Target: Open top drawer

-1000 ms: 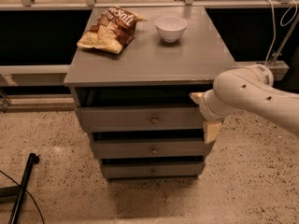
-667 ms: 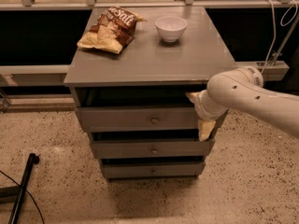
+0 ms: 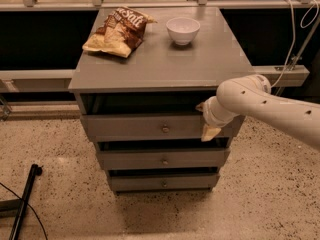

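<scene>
The top drawer (image 3: pixel 135 127) is a grey drawer with a long flat front and a small round brass knob (image 3: pixel 165 129), the uppermost of three in a grey cabinet. A dark gap shows above its front panel. My gripper (image 3: pixel 208 126) comes in from the right on a white arm (image 3: pixel 270 106) and sits against the right end of the drawer front, to the right of the knob. Its cream fingertip (image 3: pixel 210 132) points down over the panel's lower edge.
On the cabinet top (image 3: pixel 165 59) lie a chip bag (image 3: pixel 119 31) at back left and a white bowl (image 3: pixel 183 30) at back middle. Two lower drawers (image 3: pixel 162 160) sit beneath. A black pole (image 3: pixel 22 206) lies on the speckled floor at left. Cables hang at right.
My arm and gripper have moved left along the top drawer's front, closer to the knob. The drawer front looks unmoved.
</scene>
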Controlling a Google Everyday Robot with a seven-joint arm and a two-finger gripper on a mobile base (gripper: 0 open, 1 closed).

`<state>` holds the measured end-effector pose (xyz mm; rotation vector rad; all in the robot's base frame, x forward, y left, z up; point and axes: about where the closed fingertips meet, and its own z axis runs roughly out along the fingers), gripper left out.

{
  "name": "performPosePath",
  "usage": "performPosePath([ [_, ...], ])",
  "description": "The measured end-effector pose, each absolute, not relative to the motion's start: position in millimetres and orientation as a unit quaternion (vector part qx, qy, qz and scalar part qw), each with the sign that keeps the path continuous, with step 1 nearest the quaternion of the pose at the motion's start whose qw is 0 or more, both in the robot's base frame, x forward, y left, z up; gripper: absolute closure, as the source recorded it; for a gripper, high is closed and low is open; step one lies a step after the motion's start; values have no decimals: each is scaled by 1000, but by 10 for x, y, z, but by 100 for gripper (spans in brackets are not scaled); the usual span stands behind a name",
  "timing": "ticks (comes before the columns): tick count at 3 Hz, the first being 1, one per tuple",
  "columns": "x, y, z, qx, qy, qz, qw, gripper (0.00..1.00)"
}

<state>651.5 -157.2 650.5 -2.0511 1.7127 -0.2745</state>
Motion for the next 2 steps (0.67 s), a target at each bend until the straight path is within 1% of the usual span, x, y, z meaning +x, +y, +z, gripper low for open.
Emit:
performPosePath([
  [1,6538,-1567,6441,-732,637,-85,226,49],
  [2,6482,-1557,6425,-724,648,-72,223,52],
])
